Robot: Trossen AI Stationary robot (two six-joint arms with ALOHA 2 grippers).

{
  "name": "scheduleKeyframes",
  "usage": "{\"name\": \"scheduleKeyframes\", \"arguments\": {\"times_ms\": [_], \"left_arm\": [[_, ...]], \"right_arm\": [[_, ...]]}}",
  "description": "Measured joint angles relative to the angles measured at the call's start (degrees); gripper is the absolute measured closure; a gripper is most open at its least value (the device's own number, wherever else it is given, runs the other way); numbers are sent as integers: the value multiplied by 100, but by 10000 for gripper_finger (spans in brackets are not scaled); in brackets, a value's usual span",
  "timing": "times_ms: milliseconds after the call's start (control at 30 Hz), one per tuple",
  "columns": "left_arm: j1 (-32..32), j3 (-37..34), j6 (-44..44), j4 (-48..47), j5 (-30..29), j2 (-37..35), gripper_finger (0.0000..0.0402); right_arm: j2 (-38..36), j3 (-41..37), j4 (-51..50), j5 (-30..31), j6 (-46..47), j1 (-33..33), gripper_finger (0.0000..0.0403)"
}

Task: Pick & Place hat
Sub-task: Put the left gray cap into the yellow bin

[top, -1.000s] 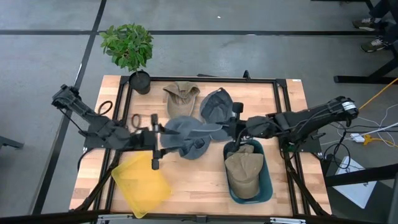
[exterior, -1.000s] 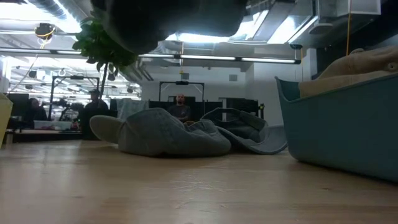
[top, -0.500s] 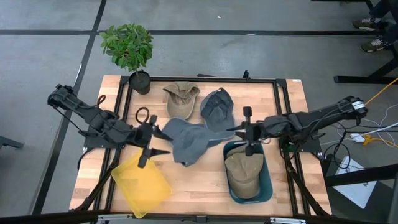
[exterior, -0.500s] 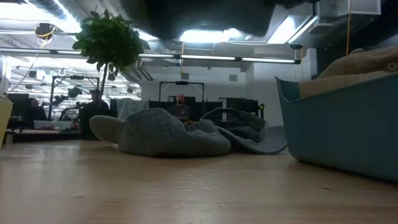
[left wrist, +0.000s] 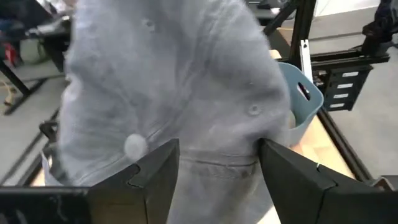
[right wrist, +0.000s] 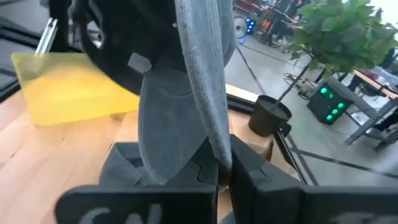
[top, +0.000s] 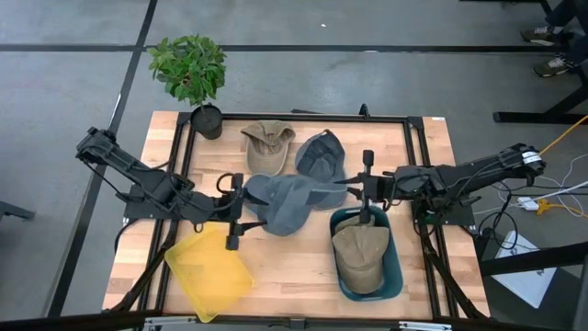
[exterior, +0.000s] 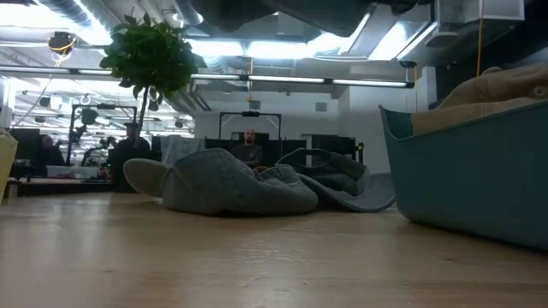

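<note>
A grey hat [top: 287, 200] hangs in the air between my two grippers, above the table's middle. It shows as a dark shape at the top of the low view [exterior: 274, 10]. My left gripper [top: 241, 211] is at the hat's left end, with the crown [left wrist: 186, 81] between its fingers. My right gripper [top: 355, 189] is shut on the brim at the hat's right end. A tan hat [top: 268, 143] and a dark grey hat [top: 320, 156] lie on the table behind. Another tan hat [top: 358, 254] lies in the teal bin [top: 393, 276]. My left gripper holds nothing; its two fingers are part open at the crown. The fingers come level from the table's left. The hat is clear of the table. My right gripper pinches the brim [right wrist: 211, 134] between its two fingers. The fingers come level from the table's right. The brim stands on edge in the hold, and the hat is clear of the table.
A yellow tray [top: 209, 272] lies at the front left, below my left arm. A potted plant [top: 191, 72] stands at the far left corner. In the low view the two hats on the table [exterior: 231, 184] lie ahead and the teal bin's wall [exterior: 462, 184] stands at the right.
My right gripper has gone toward the table's right edge with the brim. My left gripper has drawn back toward the left edge, then come right again. The hat has stayed clear of the table.
</note>
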Motion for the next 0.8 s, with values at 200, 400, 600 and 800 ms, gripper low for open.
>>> {"name": "scheduleKeyframes", "arguments": {"times_ms": [200, 400, 600, 800], "left_arm": [[-1, 0, 588, 235, -922, 331, 185], [-1, 0, 1144, 492, -2132, 580, 182], [-193, -2, 1112, 477, -1921, 555, 185], [-751, -2, 1114, 478, -2298, 323, 183]], "right_arm": [[228, 0, 285, -434, 165, -38, 389], [358, 0, 476, -638, 397, -35, 387], [357, 0, 482, -454, 170, -37, 384], [357, 0, 362, -453, 49, -91, 383]]}}
